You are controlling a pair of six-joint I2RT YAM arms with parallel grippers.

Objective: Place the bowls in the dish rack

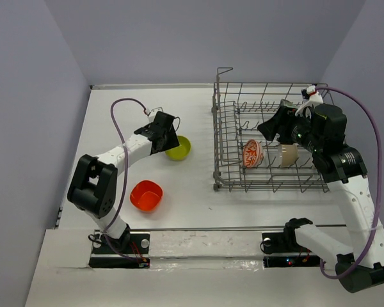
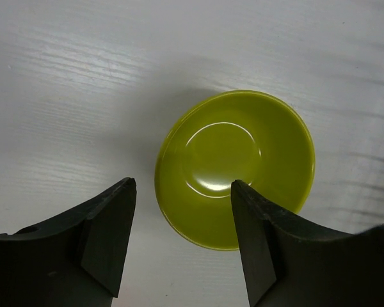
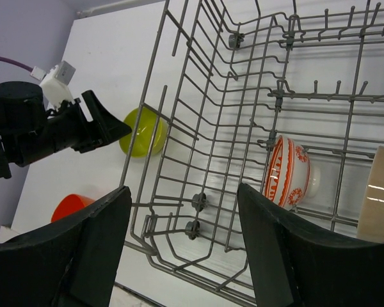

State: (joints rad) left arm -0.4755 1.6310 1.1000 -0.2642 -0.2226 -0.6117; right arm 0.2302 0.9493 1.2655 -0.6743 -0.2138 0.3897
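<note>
The lime-yellow bowl [image 1: 178,148] [image 2: 235,167] stands upright on the white table, left of the dish rack [image 1: 215,137]. My left gripper [image 1: 169,141] [image 2: 183,183] hangs open over the bowl's near rim, one finger over the inside and one outside it, holding nothing. An orange-red bowl [image 1: 146,195] [image 3: 70,206] sits nearer the front. Inside the rack [image 3: 198,201], a red-patterned white bowl [image 1: 252,153] [image 3: 288,171] stands on edge beside a cream bowl [image 1: 288,155] [image 3: 379,203]. Above the rack's middle, my right gripper [image 1: 265,128] [image 3: 184,189] is open and empty.
The rack's tall wire sides and upright tines surround the two loaded bowls. Purple cables loop from both wrists. Grey walls close the table at the back and the sides.
</note>
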